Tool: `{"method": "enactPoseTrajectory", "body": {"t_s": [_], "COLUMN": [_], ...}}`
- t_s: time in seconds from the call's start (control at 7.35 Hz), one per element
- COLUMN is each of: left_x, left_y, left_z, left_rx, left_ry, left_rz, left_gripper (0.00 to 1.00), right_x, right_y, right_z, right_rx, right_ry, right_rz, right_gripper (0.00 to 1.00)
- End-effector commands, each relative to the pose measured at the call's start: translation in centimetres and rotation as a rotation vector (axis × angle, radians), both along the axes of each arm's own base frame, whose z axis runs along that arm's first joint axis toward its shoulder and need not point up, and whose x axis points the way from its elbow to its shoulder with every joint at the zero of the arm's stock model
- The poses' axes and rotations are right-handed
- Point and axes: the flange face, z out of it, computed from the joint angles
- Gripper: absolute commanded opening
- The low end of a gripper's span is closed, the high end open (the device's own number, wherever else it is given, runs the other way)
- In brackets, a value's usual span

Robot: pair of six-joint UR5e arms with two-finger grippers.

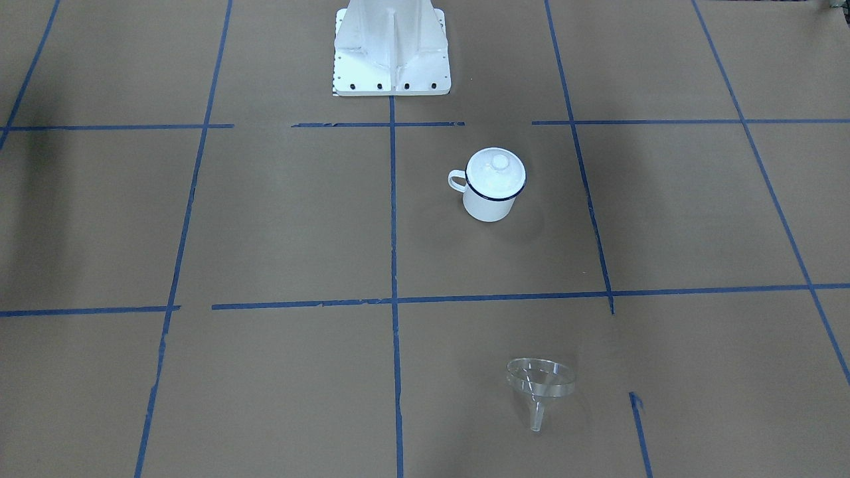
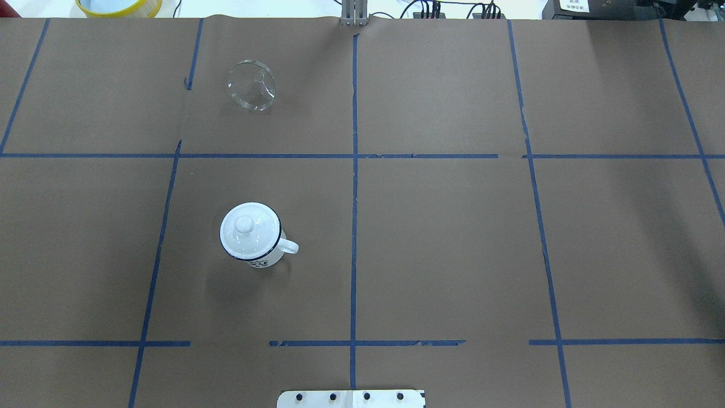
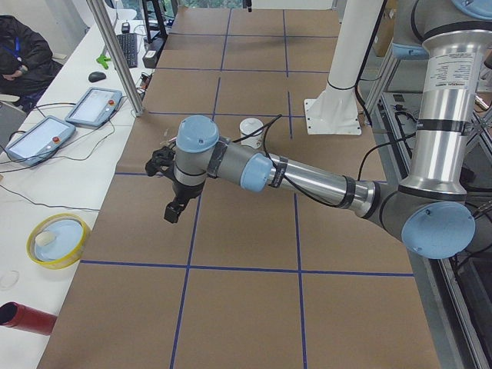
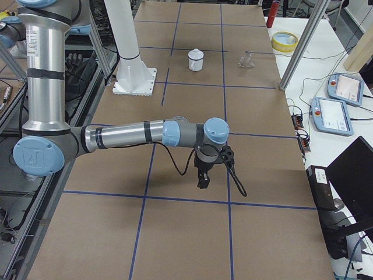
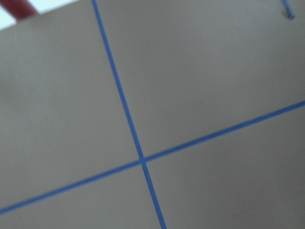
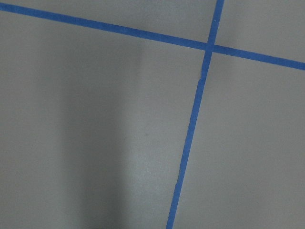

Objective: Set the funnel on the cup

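The cup (image 2: pixel 251 235) is a white mug with a dark blue rim and stands upright on the brown paper, left of the centre line. A round white knobbed lid (image 2: pixel 247 226) sits on top of it. It also shows in the front-facing view (image 1: pixel 493 192). The clear funnel (image 2: pixel 252 85) lies on its side near the far edge; in the front-facing view (image 1: pixel 539 382) its spout points toward the camera. My left gripper (image 3: pixel 171 211) and right gripper (image 4: pixel 203 181) show only in the side views, far from both objects. I cannot tell whether they are open or shut.
The white robot base (image 1: pixel 390 46) stands at the table's near middle. A yellow bowl (image 2: pixel 119 5) and a red can (image 3: pixel 23 317) sit beyond the far edge. Teach pendants (image 3: pixel 92 108) and a metal post (image 3: pixel 115 54) are on the operators' side.
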Motion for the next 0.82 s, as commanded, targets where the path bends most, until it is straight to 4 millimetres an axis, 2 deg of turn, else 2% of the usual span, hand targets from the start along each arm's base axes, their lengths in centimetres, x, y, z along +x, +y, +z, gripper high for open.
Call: {"method": "enactPoseTrajectory", "body": {"t_s": [0.0,0.14,0.27,0.41,0.54,0.68], "left_x": [0.3,5.1,11.4,17.3,20.6,24.5], "left_y": [0.4,0.1,0.5,1.4,1.7,3.4], "left_z": [-3.7,-5.7,-6.2,-6.8,-9.4,-12.1], "left_rx": [0.052,0.057,0.038,-0.056,-0.133,-0.190], "left_ry": [0.135,0.200,0.246,0.295,0.351,0.369], "left_rz": [-0.173,-0.142,-0.004,0.067,0.053,0.014], "left_gripper": [1.00,1.00,1.00,1.00,1.00,1.00], "right_x": [0.0,0.0,0.0,0.0,0.0,0.0], "right_y": [0.0,0.0,0.0,-0.1,0.0,-0.1], "right_z": [-0.1,-0.1,-0.1,-0.1,0.0,-0.1], "right_rx": [0.001,0.001,0.001,0.003,0.000,0.003], "right_ry": [0.000,0.000,0.000,0.000,0.000,0.000], "right_rz": [0.000,0.000,0.000,0.000,0.000,0.000], "right_gripper": [1.00,1.00,1.00,1.00,1.00,1.00]}}
